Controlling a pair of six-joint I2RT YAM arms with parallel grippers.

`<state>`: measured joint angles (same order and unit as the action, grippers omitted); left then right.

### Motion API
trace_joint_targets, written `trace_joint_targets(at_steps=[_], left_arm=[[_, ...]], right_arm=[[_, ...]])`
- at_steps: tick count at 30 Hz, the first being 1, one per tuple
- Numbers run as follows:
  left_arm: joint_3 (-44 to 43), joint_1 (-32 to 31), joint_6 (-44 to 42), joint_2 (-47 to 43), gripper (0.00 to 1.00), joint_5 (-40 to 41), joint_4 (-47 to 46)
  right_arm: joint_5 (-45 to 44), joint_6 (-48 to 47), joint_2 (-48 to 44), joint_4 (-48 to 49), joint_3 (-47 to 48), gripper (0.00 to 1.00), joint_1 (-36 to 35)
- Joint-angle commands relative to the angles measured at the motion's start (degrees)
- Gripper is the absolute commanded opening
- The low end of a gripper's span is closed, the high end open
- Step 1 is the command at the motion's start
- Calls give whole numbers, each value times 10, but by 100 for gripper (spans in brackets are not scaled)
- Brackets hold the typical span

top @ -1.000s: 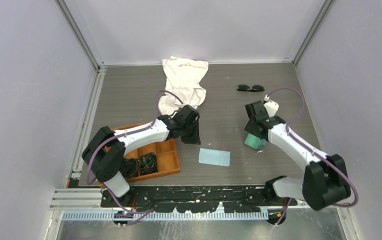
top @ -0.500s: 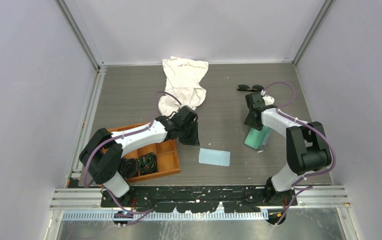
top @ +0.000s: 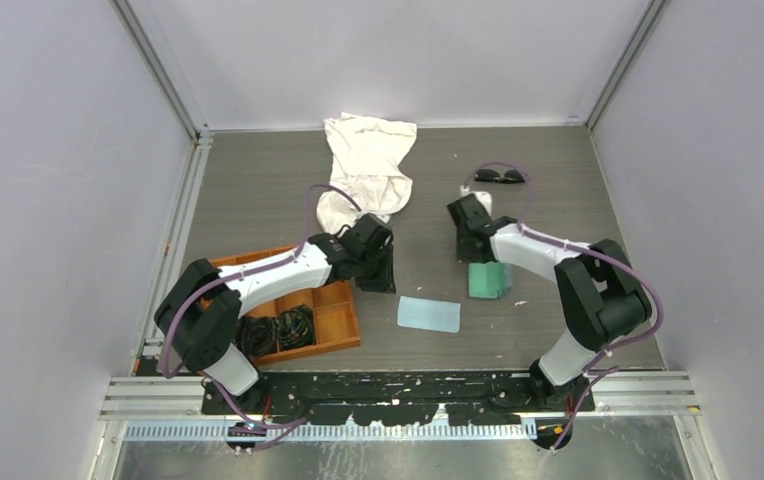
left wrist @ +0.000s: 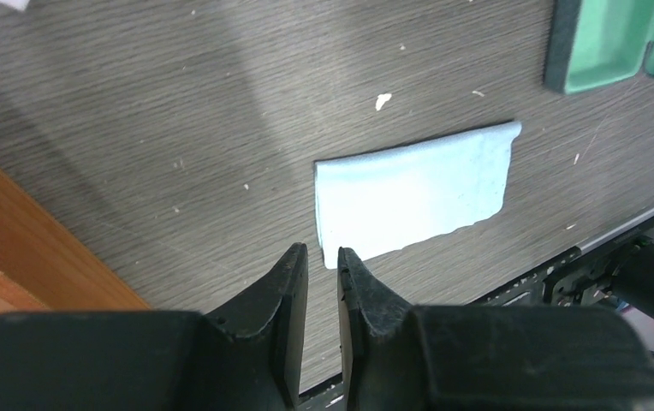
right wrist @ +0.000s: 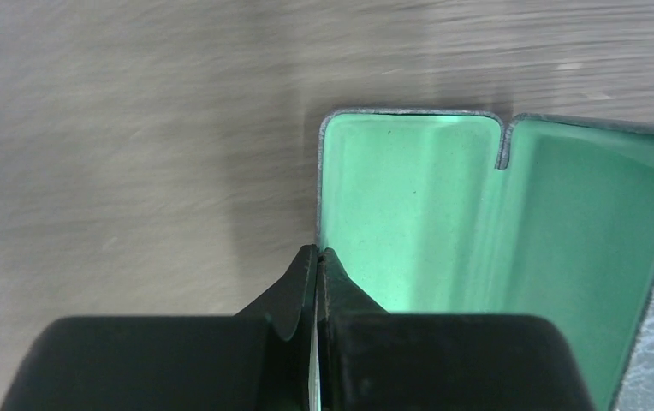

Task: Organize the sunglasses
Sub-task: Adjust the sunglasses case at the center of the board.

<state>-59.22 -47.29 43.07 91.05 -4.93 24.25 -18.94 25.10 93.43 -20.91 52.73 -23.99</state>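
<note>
The small black-framed sunglasses (top: 501, 176) lie at the far right of the grey wood-grain table (top: 258, 190), untouched; the right gripper (right wrist: 318, 253) is pressed fully together at the rim of the open grey-blue, mint-lined glasses case (right wrist: 409, 214); the left gripper (left wrist: 322, 257), barely parted and empty, hovers beside a pale-blue rectangular cloth (left wrist: 413, 193).

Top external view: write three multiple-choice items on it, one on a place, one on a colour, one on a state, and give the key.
1. The small black-framed sunglasses lie: A. on the bare table; B. in the orange wooden tray; C. on the white cloth.
2. The grey-blue rectangular glasses case is lined: A. red; B. mint green; C. yellow.
3. That case is: A. shut; B. upside down; C. open.
A, bare grey table surrounds them; B, green shows inside; C, both halves lie spread.
</note>
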Motion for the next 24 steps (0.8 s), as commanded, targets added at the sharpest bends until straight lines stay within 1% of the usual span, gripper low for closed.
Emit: trace_joint_targets(at_steps=[1, 5, 7, 9, 12, 14, 20, 22, 24], left_arm=[[17, -1, 3, -39, 21, 21, 4], [24, 0, -1, -61, 21, 44, 21], [32, 5, -2, -69, 21, 45, 21], [37, 13, -3, -73, 21, 45, 23], [38, 18, -4, -73, 22, 41, 24], [36, 18, -5, -72, 22, 37, 26], [27, 18, -10, -68, 22, 34, 28], [23, 18, -12, -66, 22, 31, 28], [15, 18, -16, -61, 24, 24, 26]], right_arm=[[26, -42, -3, 20, 0, 1, -78], [93, -70, -20, 55, -22, 2, -103], [111, -74, -24, 55, -22, 5, -112], [113, -71, -22, 48, -16, 11, -117], [112, -62, -22, 32, -5, 30, -119], [114, -56, -34, 18, 4, 38, -119], [126, -27, -133, -24, 32, 45, -120], [107, -16, -171, -49, 36, 48, -120], [90, -7, -209, -72, 36, 56, -119]])
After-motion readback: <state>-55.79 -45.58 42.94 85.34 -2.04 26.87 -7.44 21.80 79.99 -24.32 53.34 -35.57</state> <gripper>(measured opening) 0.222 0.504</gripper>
